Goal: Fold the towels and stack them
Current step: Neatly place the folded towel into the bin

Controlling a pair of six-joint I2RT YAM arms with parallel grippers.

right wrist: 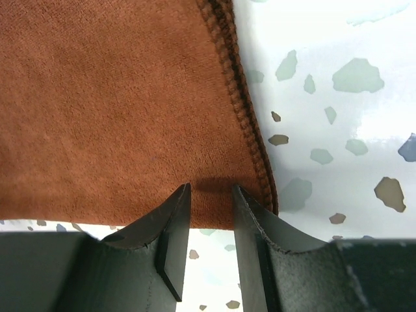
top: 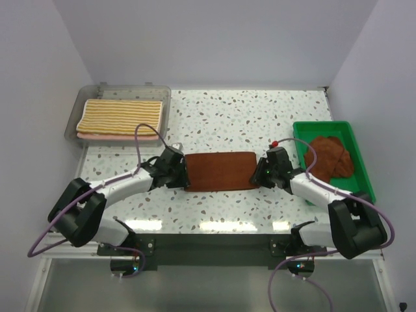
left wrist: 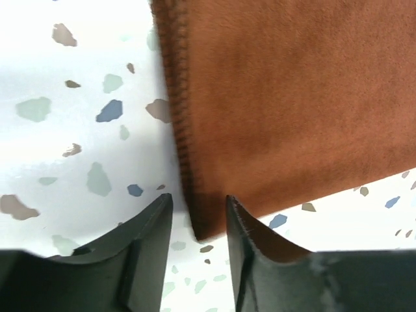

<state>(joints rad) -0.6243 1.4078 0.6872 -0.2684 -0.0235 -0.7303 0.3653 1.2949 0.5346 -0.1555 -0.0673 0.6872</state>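
L gripper [left wrist: 198, 203], R gripper [right wrist: 211, 190] low at rust towel [top: 220, 171] ends, jaws half-open astride edge, prob. no grip

A clear grey bin [top: 123, 88] sat far left on the speckled counter [top: 240, 117]; a green tray [top: 322, 129] (plastic) sat right.

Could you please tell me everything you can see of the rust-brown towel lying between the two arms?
The rust-brown towel is a soft, plush-looking cloth with stitched hems. It lies flat as a long rectangle on the speckled table, between the arms. The left pincer sits open over its near left corner, and the right pincer sits open at its near edge by the right corner.
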